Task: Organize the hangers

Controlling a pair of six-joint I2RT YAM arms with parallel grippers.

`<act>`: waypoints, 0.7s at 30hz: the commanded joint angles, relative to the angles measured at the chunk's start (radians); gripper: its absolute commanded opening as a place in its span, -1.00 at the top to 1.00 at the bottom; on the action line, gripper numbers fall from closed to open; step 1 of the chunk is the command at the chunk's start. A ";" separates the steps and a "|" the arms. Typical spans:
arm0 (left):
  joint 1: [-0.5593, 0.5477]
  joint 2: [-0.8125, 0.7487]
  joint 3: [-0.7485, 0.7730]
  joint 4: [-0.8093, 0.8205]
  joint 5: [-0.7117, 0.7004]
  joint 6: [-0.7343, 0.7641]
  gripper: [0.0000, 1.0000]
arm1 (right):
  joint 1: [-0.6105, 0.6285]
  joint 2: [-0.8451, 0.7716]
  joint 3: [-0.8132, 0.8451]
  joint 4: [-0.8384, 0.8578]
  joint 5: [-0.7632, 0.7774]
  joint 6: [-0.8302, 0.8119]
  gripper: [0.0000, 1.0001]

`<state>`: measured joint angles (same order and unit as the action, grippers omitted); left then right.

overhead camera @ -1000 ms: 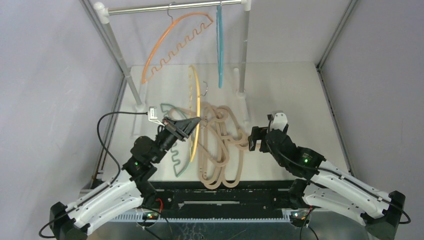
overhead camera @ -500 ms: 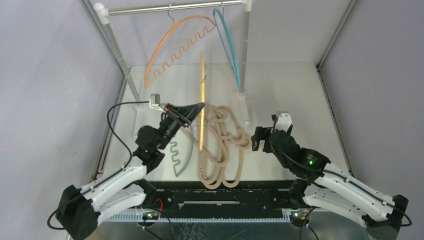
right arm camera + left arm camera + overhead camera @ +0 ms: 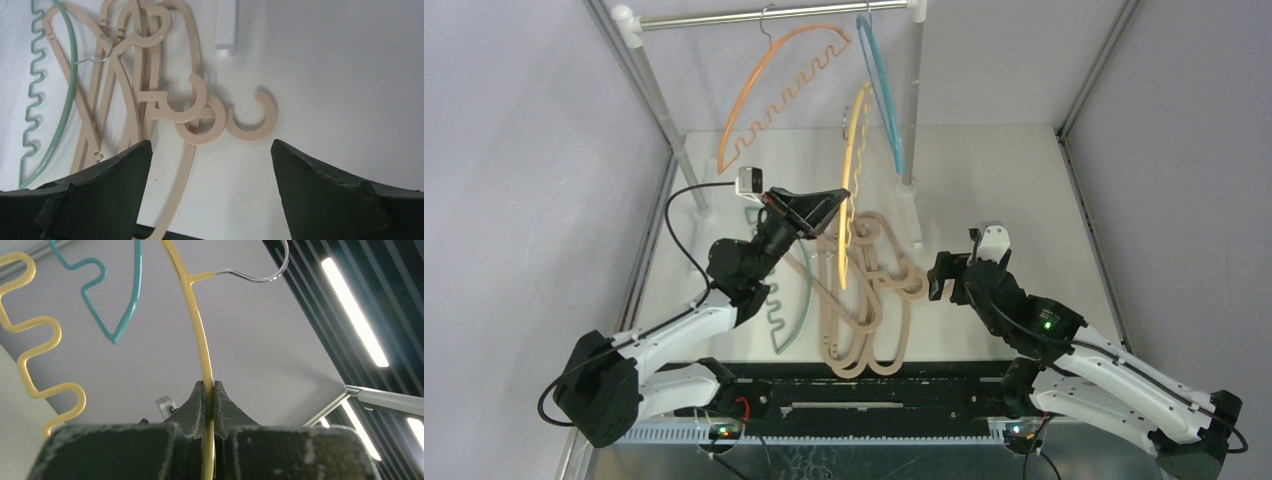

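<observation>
While pinching the yellow hanger [image 3: 202, 350] by its curved arm between the shut fingers of the left gripper [image 3: 209, 385], holds it upright above the table [image 3: 1004, 180], hook free of the rail [image 3: 704, 17], close beside the blue hanger [image 3: 138, 270] and orange hanger [image 3: 814, 28] hung there. Shows right gripper [image 3: 210, 145] spread wide and empty, low over the beige hangers [image 3: 190, 115] heaped on the table. Notes green hanger [image 3: 75, 75] lying flat along the heap's left edge.

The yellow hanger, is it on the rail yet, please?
Not yet: left gripper clamps the yellow hanger, hook clear of the rail.
</observation>
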<state>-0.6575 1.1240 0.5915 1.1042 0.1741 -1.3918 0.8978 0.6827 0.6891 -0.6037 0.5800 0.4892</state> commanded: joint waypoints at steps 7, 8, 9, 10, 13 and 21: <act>0.006 -0.116 0.157 -0.178 -0.009 0.195 1.00 | -0.007 -0.005 0.038 0.022 0.022 0.002 -0.95; 0.006 -0.130 0.167 -0.220 -0.021 0.227 1.00 | -0.008 -0.004 0.039 0.024 0.019 0.003 -0.95; 0.008 -0.142 0.175 -0.267 -0.029 0.253 1.00 | -0.008 -0.002 0.041 0.024 0.018 0.003 -0.95; 0.011 -0.150 0.181 -0.289 -0.037 0.270 1.00 | -0.008 -0.001 0.043 0.023 0.018 0.003 -0.95; 0.027 -0.154 0.189 -0.296 -0.031 0.286 1.00 | -0.009 0.006 0.047 0.025 0.018 0.000 -0.95; 0.091 -0.100 0.264 -0.281 0.027 0.275 0.99 | -0.011 0.024 0.059 0.034 0.014 -0.007 -0.95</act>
<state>-0.5949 1.0058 0.7692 0.7757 0.1642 -1.1500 0.8959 0.7033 0.6998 -0.6025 0.5858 0.4862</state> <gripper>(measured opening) 0.047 0.974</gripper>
